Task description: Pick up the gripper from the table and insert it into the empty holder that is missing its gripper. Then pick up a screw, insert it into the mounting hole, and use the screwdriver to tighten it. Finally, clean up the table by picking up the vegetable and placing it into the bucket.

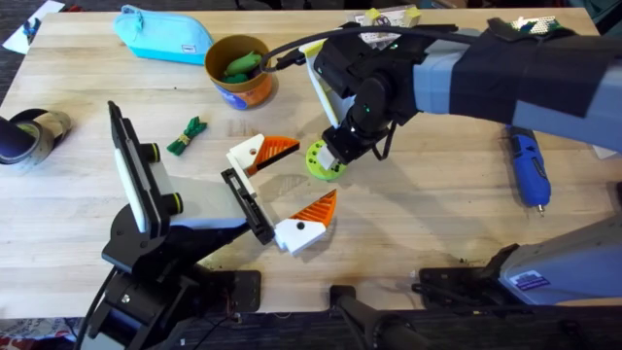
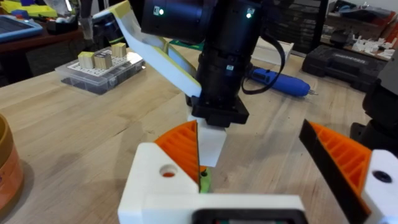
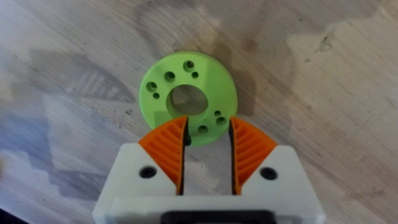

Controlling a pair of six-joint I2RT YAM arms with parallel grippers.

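Two arms are working over one wooden worktop, the right one sitting low over a green disc.

The right gripper is pointing straight down at the disc's rim, its orange-padded fingers standing a little apart with nothing gripped between them. The left gripper is lying near the middle, fingers spread wide and empty, with the slim black holder between them. The screwdriver is resting well apart at the right. The vegetable is lying left of centre, near the orange bucket, which is holding a brighter green piece.
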